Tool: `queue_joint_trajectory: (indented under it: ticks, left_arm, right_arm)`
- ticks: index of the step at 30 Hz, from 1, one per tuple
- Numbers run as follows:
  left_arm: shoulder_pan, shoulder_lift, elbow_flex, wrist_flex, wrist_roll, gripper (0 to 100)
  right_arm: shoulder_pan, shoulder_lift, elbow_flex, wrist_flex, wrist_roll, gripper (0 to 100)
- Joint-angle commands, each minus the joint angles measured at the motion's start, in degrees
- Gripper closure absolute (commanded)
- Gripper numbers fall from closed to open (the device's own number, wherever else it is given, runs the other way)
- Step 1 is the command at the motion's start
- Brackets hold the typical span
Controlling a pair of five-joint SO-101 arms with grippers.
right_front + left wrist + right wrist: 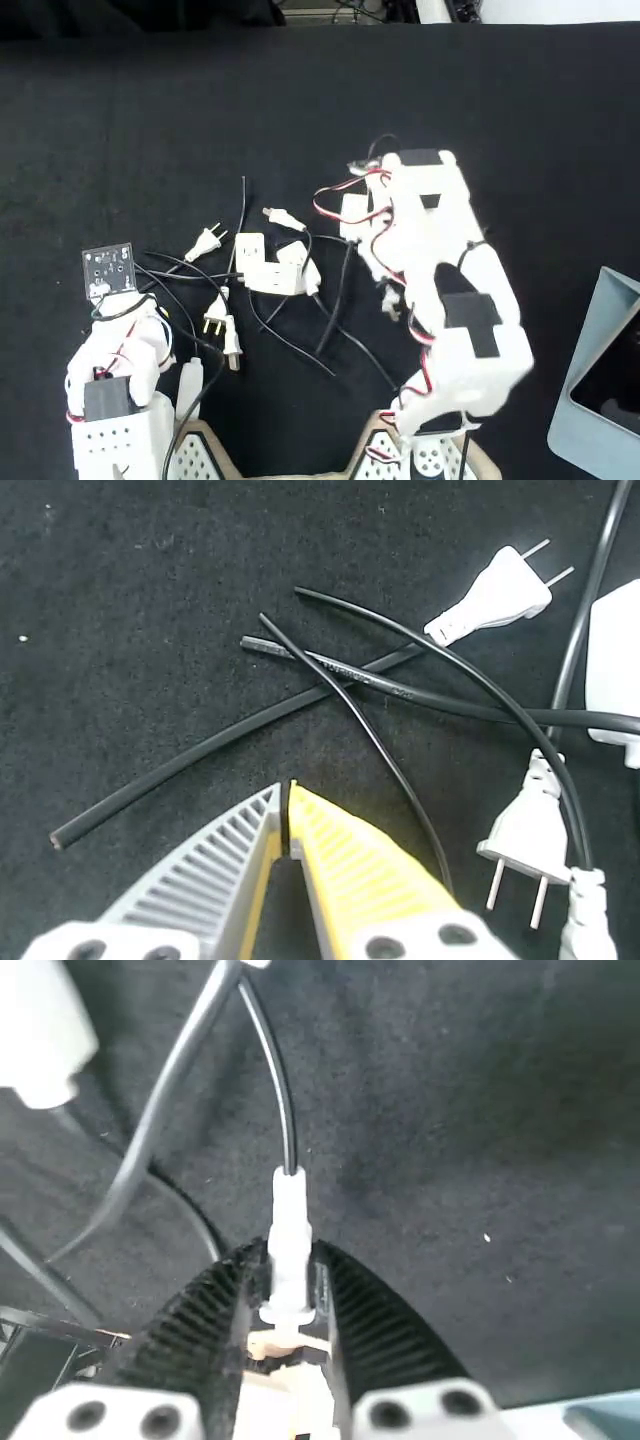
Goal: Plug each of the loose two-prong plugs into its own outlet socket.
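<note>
**Surface and room.** A bench [520, 110] covered in black cloth is recorded. A pale strip of room [550, 10] is seen past its 12 o'clock edge. A grey-blue tray [590, 400] is set at the 4 o'clock edge.

**Task items.**
- A white socket block [272, 265] is placed just to 9 o'clock of the bench centre, among loose black cables [290, 342].
- Plug 1 [205, 242], white, is laid near the block at its 9 o'clock, with its 2 prongs aimed toward 1 o'clock.
- Plug 2 [283, 217], white, is laid near the block at its 12 o'clock.
- Plug 3 [216, 316], white with brass-coloured prongs aimed toward 7 o'clock, is laid at the block's 7 o'clock.
- All 3 are laid apart from the block.

**Arms.**
- The left arm [115, 385] is stationed at the bench's 8 o'clock. The grey and yellow fingers of the left end effector [286, 798] are pressed together with nothing gripped between them.
- The right arm [440, 260] is stationed at 3 o'clock of the block. The right end effector [288, 1252] is clamped on the held plug [290, 1215]. The plug's white body is gripped between black ridged fingers, and its black cable is led away past the tips.
</note>
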Motion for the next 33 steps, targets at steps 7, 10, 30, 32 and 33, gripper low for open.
queue_joint_trajectory:
  ticks: [7,10,30,32,33]
  left_arm:
    - [0.22,-0.53,-7.16,-0.09,-0.70,97]
    - [0.92,-0.53,-10.59,-3.16,-0.70,97]
    - [4.53,-0.44,-23.69,-22.95,-0.18,97]
    - [6.55,-0.44,-23.69,-24.62,-0.18,97]
    - [7.96,-0.35,-23.69,-24.97,-0.18,97]
  right_arm:
    - [-3.87,-27.03,-2.77,3.25,0.00,98.7]
    - [-4.57,-32.48,-2.77,3.87,-0.09,98.7]
    - [-19.25,-57.45,-2.59,1.14,-10.20,98.7]
    - [-23.21,-59.38,-1.45,-1.49,-11.16,98.7]
    - [-24.88,-60.44,-0.66,-3.08,-11.52,98.7]
